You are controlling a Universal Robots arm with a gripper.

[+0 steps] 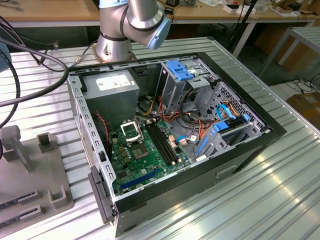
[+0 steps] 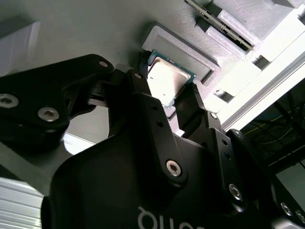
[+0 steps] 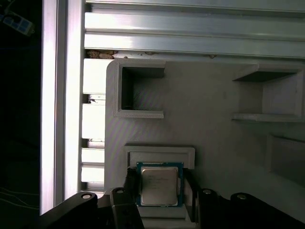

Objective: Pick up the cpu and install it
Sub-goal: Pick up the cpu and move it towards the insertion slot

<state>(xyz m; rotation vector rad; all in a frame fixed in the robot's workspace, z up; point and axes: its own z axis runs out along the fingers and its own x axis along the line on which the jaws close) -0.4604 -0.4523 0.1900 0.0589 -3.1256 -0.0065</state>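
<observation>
The cpu (image 3: 159, 185) is a small square chip with a pale silvery face and a green rim, lying at a raised grey holder (image 3: 159, 153) on the grey fixture. My gripper (image 3: 158, 191) straddles it, and a black finger (image 3: 129, 183) lies against each of two opposite edges. The second wrist view shows the same cpu (image 2: 164, 82) between the tips of my gripper (image 2: 167, 88). I cannot tell whether the chip is lifted off the holder. In the exterior view the silver-framed socket (image 1: 131, 131) sits on the green motherboard (image 1: 145, 157) inside the open case.
The grey fixture (image 1: 30, 165) with its pockets lies at the exterior view's left, beside the open computer case (image 1: 250, 145). The arm's base (image 1: 117, 35) stands behind the case. Black cables (image 1: 30, 65) trail at the back left. Ribbed metal tabletop (image 1: 260, 200) surrounds the case.
</observation>
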